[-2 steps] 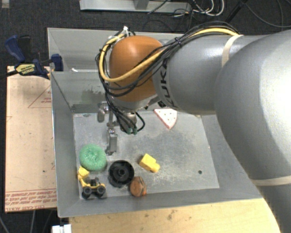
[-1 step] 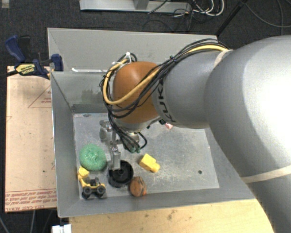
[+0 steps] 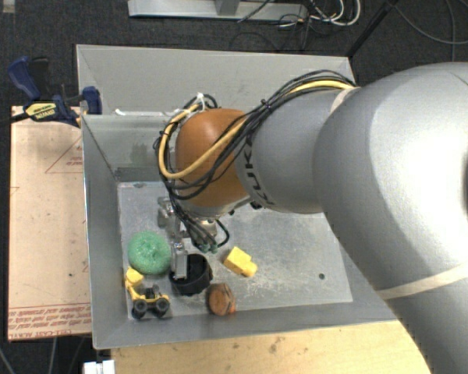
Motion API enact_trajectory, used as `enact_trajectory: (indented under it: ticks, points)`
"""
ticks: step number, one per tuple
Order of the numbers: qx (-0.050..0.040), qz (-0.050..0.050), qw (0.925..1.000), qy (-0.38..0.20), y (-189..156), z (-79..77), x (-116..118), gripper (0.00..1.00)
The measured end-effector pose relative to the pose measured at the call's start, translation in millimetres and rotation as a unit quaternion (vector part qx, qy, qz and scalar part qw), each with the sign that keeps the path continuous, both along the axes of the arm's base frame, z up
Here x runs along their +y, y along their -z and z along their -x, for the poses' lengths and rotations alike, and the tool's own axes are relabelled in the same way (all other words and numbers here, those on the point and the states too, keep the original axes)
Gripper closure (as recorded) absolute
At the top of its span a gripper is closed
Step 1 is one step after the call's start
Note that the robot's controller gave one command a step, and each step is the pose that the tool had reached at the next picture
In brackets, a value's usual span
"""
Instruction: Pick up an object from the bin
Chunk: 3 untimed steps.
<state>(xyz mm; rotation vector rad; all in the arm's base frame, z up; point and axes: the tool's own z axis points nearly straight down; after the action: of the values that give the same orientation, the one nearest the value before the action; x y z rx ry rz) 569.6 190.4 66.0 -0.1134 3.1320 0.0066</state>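
Note:
My gripper (image 3: pixel 180 260) hangs low over the front left part of the bin, under the arm's orange cover. Its tip is right at a black round cup-like thing (image 3: pixel 193 278) on the bin floor; whether it touches or grips that thing is hidden. A green textured ball (image 3: pixel 148 254) lies just left of the gripper. To the right of it, a little apart, sits a yellow block (image 3: pixel 240 262).
A small yellow and black toy vehicle (image 3: pixel 147 298) lies near the bin's front left corner. A brown ball (image 3: pixel 221 299) rests by the front wall. The arm covers the right side and back of the bin.

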Motion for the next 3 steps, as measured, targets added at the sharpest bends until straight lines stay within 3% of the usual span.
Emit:
enact_trajectory:
  ticks: [1, 2, 3]
  points:
    - [0.0029, 0.002, 0.9951, -0.099, -4.1, 14.7, 9.1, 1.0]
    - [0.0032, 0.002, 0.9951, -0.099, -4.0, 14.8, 9.2, 0.0]
    - [0.0031, 0.002, 0.9951, -0.099, -4.0, 14.8, 9.2, 0.0]
